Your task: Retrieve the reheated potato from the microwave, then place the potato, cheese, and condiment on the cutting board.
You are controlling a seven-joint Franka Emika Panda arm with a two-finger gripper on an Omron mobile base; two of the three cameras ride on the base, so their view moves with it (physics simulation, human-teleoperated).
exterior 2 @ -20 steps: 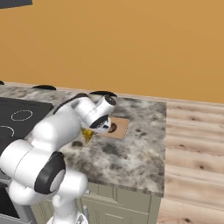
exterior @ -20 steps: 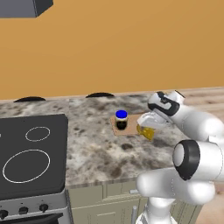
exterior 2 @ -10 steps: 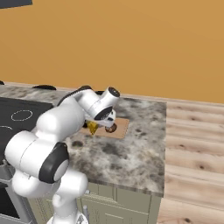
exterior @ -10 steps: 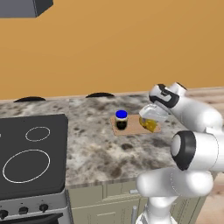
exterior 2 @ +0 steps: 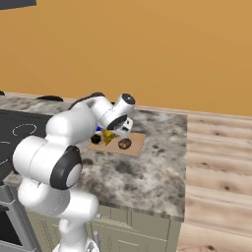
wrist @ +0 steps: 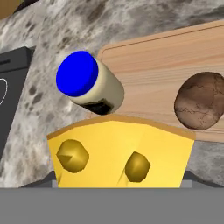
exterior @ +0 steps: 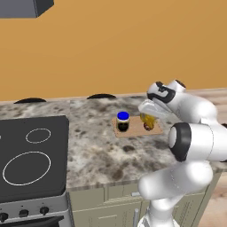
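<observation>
Gripper sits low over the cutting board w/ the cheese right at its tips; can't tell if the jaws grip it or have let go. Board already holds the potato and the condiment jar w/ blue lid, so cheese is prob the last item. The free spot lies btwn jar and potato, further back than the wedge.

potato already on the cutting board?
Yes, in the hand view the potato rests on the cutting board, to one side of the blue-lidded condiment.
</observation>
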